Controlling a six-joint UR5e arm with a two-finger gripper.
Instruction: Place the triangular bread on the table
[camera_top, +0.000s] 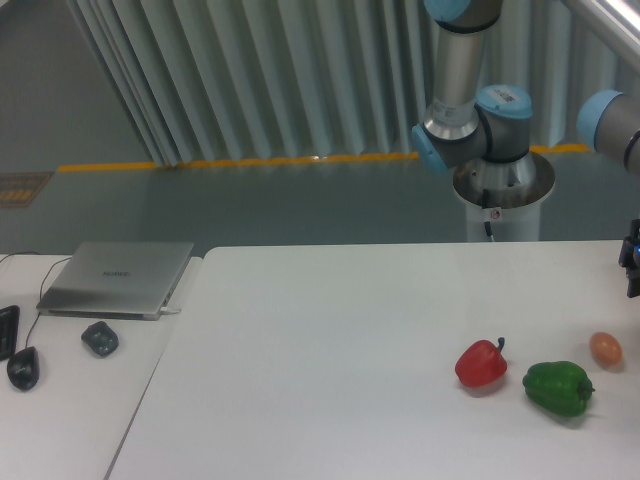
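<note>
The triangular bread does not show in this view. The large white table (330, 350) fills the middle and right of the frame. Only a dark edge of my gripper (632, 265) shows at the far right border, above the table's right side. Its fingers are cut off by the frame, so I cannot tell whether it is open or holds anything. The arm's grey and blue joints (470, 130) rise behind the table's far edge.
A red pepper (481, 364), a green pepper (557, 388) and a small orange-brown egg-shaped item (605, 348) lie at the table's right front. On the narrower desk (70, 420) to the left are a closed laptop (118, 277), a mouse (23, 367) and a small dark object (99, 338).
</note>
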